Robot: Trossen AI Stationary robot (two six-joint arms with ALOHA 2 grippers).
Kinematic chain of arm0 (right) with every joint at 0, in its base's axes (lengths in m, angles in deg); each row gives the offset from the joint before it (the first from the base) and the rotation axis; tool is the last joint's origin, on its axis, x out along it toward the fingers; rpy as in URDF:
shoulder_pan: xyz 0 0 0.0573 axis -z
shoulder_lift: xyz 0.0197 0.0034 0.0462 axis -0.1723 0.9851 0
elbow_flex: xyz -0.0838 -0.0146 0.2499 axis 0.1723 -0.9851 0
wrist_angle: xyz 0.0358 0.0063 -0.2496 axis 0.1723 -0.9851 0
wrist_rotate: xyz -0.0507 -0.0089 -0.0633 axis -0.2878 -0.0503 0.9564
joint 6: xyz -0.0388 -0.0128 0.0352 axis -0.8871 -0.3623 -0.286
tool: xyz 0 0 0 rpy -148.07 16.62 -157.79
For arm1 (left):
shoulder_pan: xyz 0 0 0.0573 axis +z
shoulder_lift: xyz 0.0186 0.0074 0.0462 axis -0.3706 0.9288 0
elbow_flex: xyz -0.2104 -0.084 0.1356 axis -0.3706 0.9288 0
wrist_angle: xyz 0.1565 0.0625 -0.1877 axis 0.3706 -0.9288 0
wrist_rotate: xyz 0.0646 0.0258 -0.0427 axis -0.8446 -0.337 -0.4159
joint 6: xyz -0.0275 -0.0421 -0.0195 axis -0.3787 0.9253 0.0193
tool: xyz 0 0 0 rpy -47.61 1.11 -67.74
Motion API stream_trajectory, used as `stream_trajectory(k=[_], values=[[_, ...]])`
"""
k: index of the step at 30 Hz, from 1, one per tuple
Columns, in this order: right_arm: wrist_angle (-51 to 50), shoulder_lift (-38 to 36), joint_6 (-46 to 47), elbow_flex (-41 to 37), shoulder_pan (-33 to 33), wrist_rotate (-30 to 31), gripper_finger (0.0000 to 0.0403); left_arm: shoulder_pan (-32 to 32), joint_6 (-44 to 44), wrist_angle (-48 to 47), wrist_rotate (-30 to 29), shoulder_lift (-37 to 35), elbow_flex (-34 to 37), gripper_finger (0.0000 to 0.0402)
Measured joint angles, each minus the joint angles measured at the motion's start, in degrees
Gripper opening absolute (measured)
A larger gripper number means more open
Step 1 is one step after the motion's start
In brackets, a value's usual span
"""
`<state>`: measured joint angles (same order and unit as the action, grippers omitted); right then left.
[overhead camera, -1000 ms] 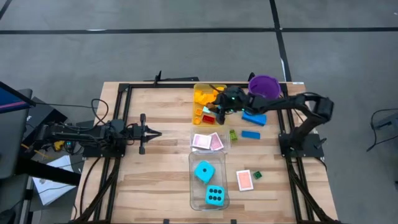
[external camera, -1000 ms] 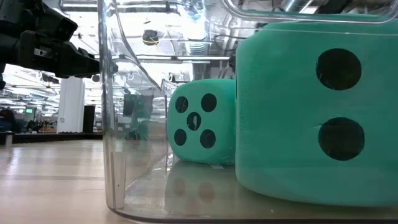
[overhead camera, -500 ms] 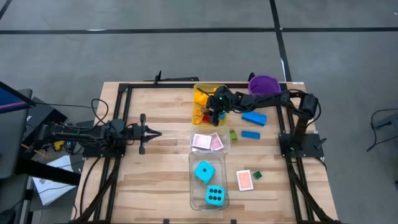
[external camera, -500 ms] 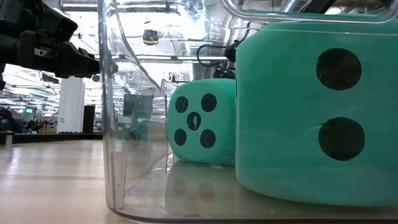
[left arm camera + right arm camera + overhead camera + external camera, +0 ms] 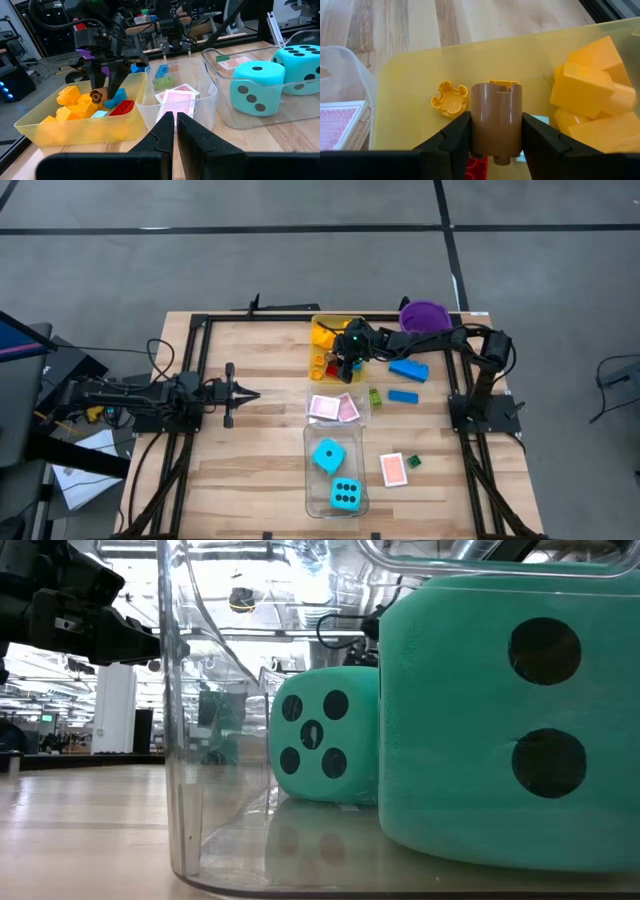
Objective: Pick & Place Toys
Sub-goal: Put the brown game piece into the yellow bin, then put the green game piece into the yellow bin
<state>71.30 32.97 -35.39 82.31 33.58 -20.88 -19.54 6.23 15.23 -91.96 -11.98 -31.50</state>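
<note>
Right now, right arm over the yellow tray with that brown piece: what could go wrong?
1. The right gripper holds the brown cylinder by its sides, above the yellow tray. A release here could let the round piece roll or bounce off the red brick and yellow blocks below.
2. The cylinder hangs well in from the tray wall beside the card tray; a small drift would still drop it into the yellow one.
3. The left gripper, shut and parked apart, poses little collision risk.
</note>
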Motion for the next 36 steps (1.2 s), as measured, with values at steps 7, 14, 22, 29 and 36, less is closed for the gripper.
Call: stream_trajectory(k=[7, 14, 22, 29, 36], values=[[0.22, 0.00, 0.04, -0.02, 0.00, 0.00, 0.0151, 0.01, 0.02, -0.01, -0.02, -0.01, 0.00, 0.0017], [7.86, -0.04, 3.94, -0.04, 0.60, 0.02, 0.0182, -0.01, 0.01, 0.01, 0.00, 0.00, 0.00, 0.0017], [7.07, -0.07, 4.94, -0.04, 2.05, 0.05, 0.0245, -0.01, 0.01, 0.01, -0.02, -0.01, 0.00, 0.0017], [6.11, -0.07, 5.12, -0.04, 1.90, -0.02, 0.0255, 0.00, 0.01, 0.01, -0.02, -0.01, 0.00, 0.0017], [3.03, -1.47, 6.64, -0.09, 2.24, 0.17, 0.0255, 0.00, 0.00, 0.01, 0.00, -0.01, 0.00, 0.0017]])
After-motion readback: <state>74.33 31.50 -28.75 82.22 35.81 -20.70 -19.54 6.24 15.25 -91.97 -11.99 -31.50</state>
